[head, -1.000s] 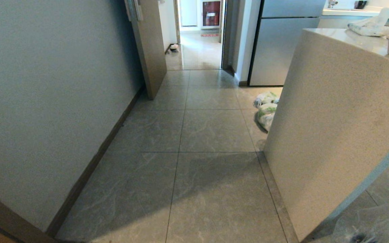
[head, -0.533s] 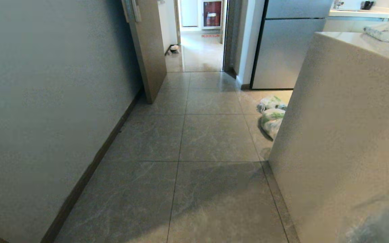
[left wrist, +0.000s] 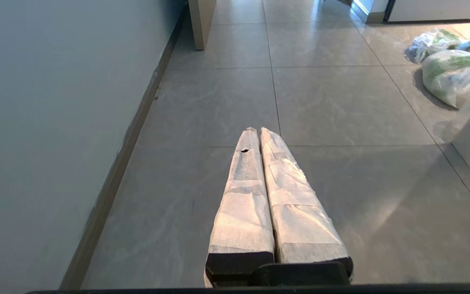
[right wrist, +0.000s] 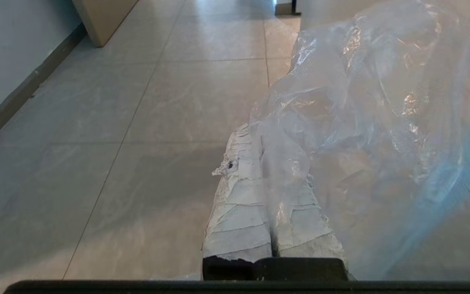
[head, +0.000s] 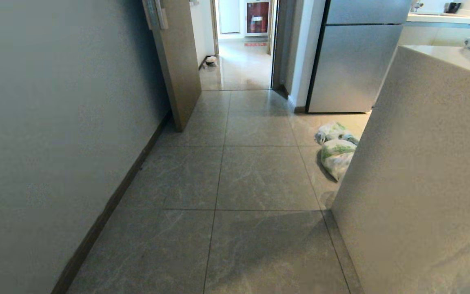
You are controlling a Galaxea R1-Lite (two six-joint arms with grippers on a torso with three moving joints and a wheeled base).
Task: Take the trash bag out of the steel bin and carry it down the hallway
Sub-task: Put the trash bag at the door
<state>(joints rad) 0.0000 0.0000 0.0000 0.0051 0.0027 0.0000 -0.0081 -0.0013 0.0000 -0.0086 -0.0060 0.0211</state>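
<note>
Right wrist view: trash bag (right wrist: 365, 122) pinched in right pincer (right wrist: 255, 134).

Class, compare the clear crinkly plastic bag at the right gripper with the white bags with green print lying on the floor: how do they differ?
The clear crinkly plastic trash bag is see-through; the white green-printed bags are opaque. The trash bag hangs pinched between the right gripper fingers, off the tiles; the printed bags lie on the floor beside the stone counter. The trash bag looks slack, the printed bags stuffed. Both are thin plastic.

Hallway (head: 259, 175) runs ahead between wall (head: 55, 122) on the left and counter (head: 422, 183) on the right; bags (head: 337, 151) lie beside the counter, before the fridge (head: 353, 65).
</note>
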